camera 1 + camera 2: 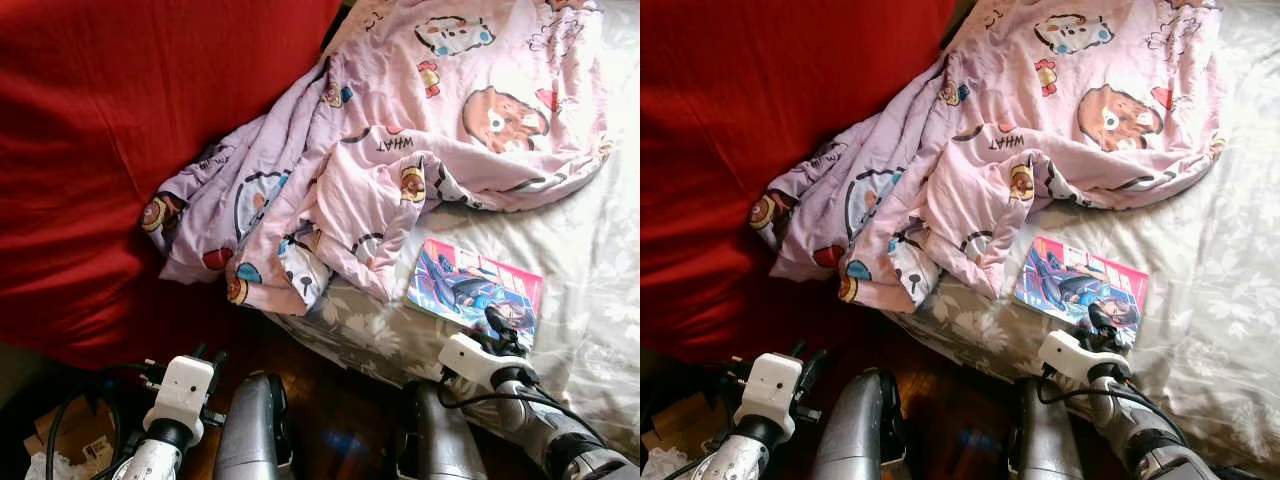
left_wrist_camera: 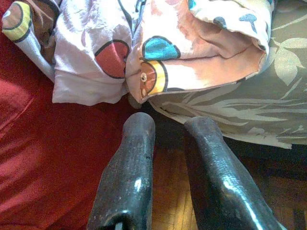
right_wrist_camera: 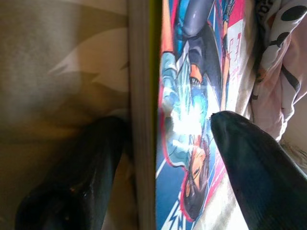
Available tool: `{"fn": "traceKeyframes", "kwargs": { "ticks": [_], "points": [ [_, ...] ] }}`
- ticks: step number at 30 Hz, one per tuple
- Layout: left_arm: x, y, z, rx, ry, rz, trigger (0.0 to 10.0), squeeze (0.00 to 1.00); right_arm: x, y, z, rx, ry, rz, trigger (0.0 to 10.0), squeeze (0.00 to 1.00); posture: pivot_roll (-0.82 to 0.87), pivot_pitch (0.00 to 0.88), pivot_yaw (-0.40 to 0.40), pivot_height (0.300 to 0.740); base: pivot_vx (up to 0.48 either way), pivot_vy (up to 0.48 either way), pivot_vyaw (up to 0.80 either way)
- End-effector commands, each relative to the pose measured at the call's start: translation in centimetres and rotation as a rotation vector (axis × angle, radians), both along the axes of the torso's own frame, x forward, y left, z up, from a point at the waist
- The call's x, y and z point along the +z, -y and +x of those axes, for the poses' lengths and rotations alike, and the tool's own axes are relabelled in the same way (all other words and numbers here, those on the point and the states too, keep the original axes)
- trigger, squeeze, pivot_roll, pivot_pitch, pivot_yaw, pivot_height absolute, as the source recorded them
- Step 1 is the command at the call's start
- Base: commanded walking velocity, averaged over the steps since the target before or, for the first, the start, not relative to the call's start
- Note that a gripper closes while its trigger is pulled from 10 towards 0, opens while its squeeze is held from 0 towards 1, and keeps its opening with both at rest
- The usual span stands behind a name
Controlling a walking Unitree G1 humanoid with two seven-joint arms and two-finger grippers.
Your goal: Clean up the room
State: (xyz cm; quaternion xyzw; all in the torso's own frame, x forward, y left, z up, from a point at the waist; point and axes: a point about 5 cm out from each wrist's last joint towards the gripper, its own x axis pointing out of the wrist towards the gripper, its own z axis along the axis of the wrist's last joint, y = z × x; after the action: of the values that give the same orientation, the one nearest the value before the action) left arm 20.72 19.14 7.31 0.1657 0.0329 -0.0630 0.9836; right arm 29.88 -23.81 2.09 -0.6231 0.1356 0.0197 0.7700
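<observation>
Floral grey bedsheet (image 1: 590, 300) is supporting a glossy comic book (image 1: 473, 290); right gripper (image 3: 165, 143) is straddling its edge, fingers parted, and may slip; left gripper (image 2: 168, 143) is hovering parted.

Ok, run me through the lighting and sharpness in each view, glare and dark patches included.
Left eye view: sunlit pink blanket and floral bedsheet, sharp; floor below in deep shadow. Right eye view: the same. Left wrist view: blanket overexposed to near white, left tool sharp with highlights. Right wrist view: glare on the comic book cover; right tool dark, soft, straddling the book's edge.
</observation>
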Motion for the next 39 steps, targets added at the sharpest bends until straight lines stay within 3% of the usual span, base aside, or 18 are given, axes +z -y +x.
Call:
{"fn": "traceKeyframes", "kwargs": {
  "ticks": [1,8,9,10,11,25,27,37,39],
  "points": [
    [-0.3,-0.4,-0.7,0.000,-0.034,0.039,10.0,0.00,0.4,0.1,0.4,0.008,0.012,-0.013,10.0,0.00,0.20,0.339,0.064,0.601,0.000,0.000,0.00],
    [-0.4,-0.5,-0.9,0.003,-0.043,0.044,10.0,0.00,1.5,0.2,1.4,0.006,0.036,-0.018,10.0,0.00,0.19,0.343,0.058,0.601,0.000,0.000,0.00],
    [-0.4,-0.5,-0.9,0.005,-0.047,0.045,10.0,0.00,1.6,0.2,1.4,0.007,0.039,-0.017,2.5,0.00,0.19,0.342,0.057,0.601,0.000,0.000,0.00],
    [-0.4,-0.5,-0.9,0.005,-0.048,0.045,10.0,0.00,1.6,0.1,1.4,0.009,0.039,-0.017,2.5,0.00,0.19,0.342,0.057,0.601,0.000,0.000,0.00],
    [-0.5,-0.4,-0.9,0.006,-0.050,0.045,10.0,0.00,1.5,0.1,1.4,0.011,0.037,-0.015,0.0,0.00,0.19,0.339,0.057,0.601,0.000,0.000,0.00],
    [-0.8,-0.8,-0.1,0.012,-0.052,0.060,10.0,0.00,-0.2,-0.1,0.0,-0.037,-0.015,0.074,0.0,0.00,0.19,0.288,0.057,0.601,0.000,0.000,0.00],
    [-0.9,-0.8,0.2,0.014,-0.052,0.062,10.0,0.00,-0.2,0.2,-0.1,-0.092,-0.015,0.152,0.0,0.00,0.19,0.277,0.058,0.601,0.000,0.000,0.00],
    [-1.1,-1.1,1.3,0.018,-0.046,0.066,10.0,0.00,-0.2,0.8,-0.2,-0.174,-0.016,0.267,0.0,0.00,0.18,0.236,0.062,0.601,0.000,0.000,0.00],
    [-1.0,-1.2,1.8,0.022,-0.033,0.069,10.0,0.00,0.0,1.0,-0.1,-0.221,-0.006,0.358,0.0,0.00,0.17,0.216,0.061,0.601,0.000,0.000,0.00]
  ]
}}
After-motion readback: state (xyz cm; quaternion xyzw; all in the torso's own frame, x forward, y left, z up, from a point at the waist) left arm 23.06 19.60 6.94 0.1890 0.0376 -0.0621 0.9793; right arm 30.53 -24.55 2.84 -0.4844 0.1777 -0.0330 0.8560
